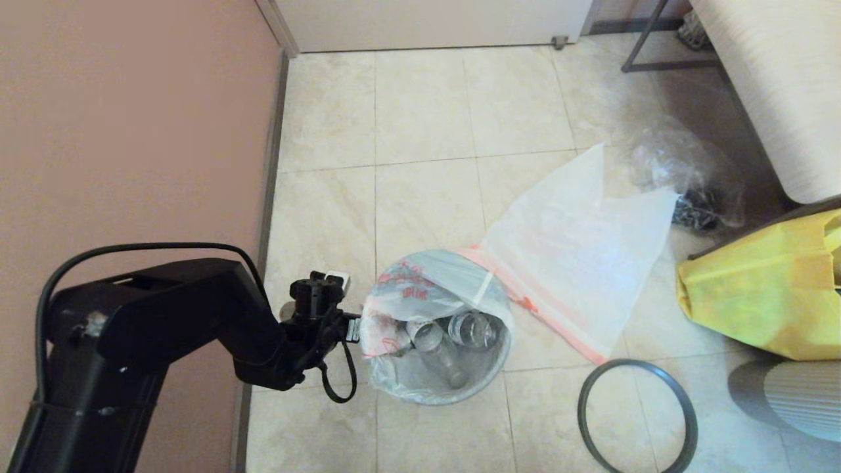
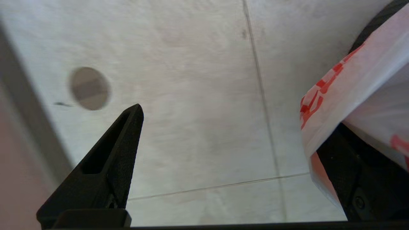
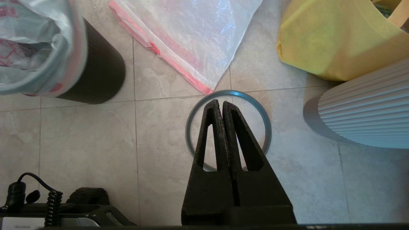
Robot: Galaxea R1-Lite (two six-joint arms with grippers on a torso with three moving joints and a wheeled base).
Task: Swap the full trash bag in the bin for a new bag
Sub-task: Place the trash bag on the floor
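The dark bin (image 1: 487,374) stands on the tiled floor, lined by the full trash bag (image 1: 420,289) with red printing and clear bottles (image 1: 460,332) inside. My left gripper (image 2: 238,123) is open at the bin's left rim. One finger (image 2: 118,150) is out over the floor, and the bag's edge (image 2: 348,92) drapes over the other finger (image 2: 354,172). The new bag (image 1: 571,256) with its orange-pink band lies flat to the right of the bin. My right gripper (image 3: 220,103) is shut and empty above the grey hoop rim (image 3: 263,111), which lies on the floor (image 1: 683,407).
A yellow bag (image 1: 762,295) and a crinkled clear bag (image 1: 683,171) lie at the right. A white ribbed object (image 1: 805,394) stands near the hoop, and a pale bench or table is at the back right. A pink wall (image 1: 131,131) is close on the left.
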